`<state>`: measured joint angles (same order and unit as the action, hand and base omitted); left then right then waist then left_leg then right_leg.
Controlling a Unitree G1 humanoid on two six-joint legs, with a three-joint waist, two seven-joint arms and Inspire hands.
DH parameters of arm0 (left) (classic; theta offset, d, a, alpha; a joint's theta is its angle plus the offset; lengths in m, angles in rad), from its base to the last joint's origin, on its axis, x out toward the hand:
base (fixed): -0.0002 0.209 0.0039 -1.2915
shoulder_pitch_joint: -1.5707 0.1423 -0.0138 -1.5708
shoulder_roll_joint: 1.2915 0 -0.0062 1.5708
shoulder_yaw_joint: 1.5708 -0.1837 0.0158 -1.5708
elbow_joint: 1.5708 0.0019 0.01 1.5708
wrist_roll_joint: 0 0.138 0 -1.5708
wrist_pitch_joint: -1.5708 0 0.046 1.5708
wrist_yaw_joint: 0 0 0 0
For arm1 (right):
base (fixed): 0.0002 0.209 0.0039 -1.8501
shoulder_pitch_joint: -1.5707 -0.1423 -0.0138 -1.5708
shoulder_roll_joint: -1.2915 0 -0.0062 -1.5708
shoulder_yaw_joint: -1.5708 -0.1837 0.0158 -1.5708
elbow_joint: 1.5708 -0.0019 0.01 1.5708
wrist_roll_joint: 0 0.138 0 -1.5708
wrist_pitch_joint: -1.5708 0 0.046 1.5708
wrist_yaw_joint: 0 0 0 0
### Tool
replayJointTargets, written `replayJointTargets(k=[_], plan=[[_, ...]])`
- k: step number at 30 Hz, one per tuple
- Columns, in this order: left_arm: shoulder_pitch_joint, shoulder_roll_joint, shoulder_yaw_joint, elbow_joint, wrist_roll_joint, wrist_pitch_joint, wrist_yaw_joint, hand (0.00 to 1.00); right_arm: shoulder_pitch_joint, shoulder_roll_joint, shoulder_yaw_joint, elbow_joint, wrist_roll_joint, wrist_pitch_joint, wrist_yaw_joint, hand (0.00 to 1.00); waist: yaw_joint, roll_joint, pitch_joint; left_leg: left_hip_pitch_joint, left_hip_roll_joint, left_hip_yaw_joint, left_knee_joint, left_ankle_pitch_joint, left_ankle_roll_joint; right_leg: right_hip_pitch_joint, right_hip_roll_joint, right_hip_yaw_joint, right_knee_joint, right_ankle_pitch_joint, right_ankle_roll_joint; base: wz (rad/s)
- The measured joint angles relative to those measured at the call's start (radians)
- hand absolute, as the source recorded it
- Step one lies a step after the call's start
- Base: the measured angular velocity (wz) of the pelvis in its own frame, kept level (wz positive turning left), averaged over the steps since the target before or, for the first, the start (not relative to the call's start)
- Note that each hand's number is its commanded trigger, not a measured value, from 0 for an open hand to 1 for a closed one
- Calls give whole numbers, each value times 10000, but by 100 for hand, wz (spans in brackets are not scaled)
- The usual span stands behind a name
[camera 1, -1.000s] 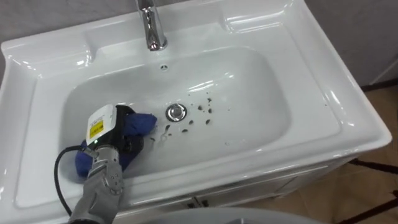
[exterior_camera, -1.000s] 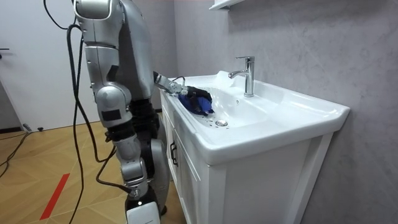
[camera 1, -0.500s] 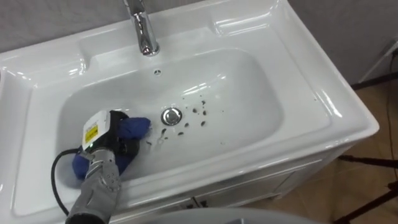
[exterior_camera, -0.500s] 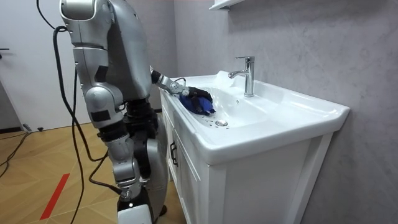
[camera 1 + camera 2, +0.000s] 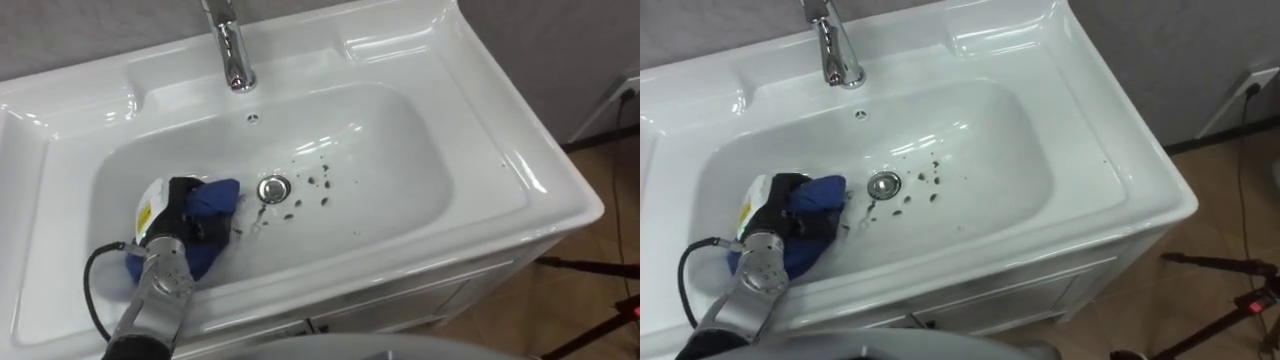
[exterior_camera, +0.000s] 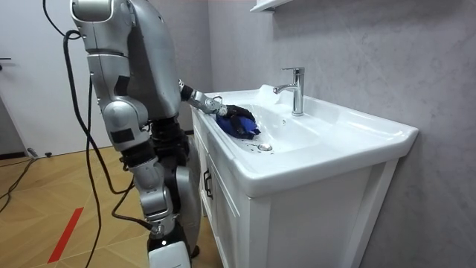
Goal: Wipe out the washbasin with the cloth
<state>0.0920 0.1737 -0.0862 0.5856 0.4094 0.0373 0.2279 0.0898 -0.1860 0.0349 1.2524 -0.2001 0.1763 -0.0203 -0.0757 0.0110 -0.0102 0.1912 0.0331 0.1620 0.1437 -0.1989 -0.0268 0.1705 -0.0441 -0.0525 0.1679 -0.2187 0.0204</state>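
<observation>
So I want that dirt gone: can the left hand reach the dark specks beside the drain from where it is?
Probably yes. The left hand grips the blue cloth just left of the drain; the specks lie just beyond it on open basin floor, nothing between.

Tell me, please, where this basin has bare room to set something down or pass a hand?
Free: the right half of the basin, between the dark specks and the right wall, and the flat rim right of the faucet. Crowded: the bowl's left, where the left hand grips the blue cloth beside the drain.
</observation>
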Motion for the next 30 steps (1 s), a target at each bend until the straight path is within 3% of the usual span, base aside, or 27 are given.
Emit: replayJointTargets(k=[4,14,17,21,24,28,30], plan=[[-212,-3,-413,-102,-1357,-22,-817,100,-24,144,115,-135,41,-24,-28,0,-2,-7,-3,-165,-4,-23,76,0,1,-134,-6,-38,20,8,7,2],[-412,-73,-869,-711,-2425,-4,-2441,100,-15,202,151,-337,423,-9,-270,0,-44,2,3,-417,-32,-27,75,1,1,-312,-40,-68,14,15,13,0],[-422,-42,-1163,-1130,-2604,246,-2952,100,-17,212,196,-350,480,-10,-343,0,-131,-1,13,-456,-41,-46,73,0,1,-311,-56,-133,0,16,14,5],[-462,-29,-1616,-1659,-2788,480,-3625,100,-81,300,197,-447,553,-18,-592,0,-309,-5,68,-590,-40,-103,73,0,1,-388,-64,-252,-13,16,14,7],[-512,-58,-1975,-2100,-2788,683,-3950,100,-118,330,222,-504,788,-44,-709,0,-362,-2,173,-632,-39,-103,73,0,1,-435,-63,-254,-4,17,14,0],[-692,-108,-2402,-2357,-2826,843,-4194,100,-190,328,361,-503,1060,-111,-805,0,-562,27,184,-783,-40,-111,82,0,1,-495,-64,-307,3,18,16,4],[-912,-115,-2646,-2416,-2866,1010,-4301,100,-248,296,604,-503,1319,-115,-849,0,-589,78,244,-795,-40,-110,82,0,1,-505,-62,-299,1,30,18,2]])
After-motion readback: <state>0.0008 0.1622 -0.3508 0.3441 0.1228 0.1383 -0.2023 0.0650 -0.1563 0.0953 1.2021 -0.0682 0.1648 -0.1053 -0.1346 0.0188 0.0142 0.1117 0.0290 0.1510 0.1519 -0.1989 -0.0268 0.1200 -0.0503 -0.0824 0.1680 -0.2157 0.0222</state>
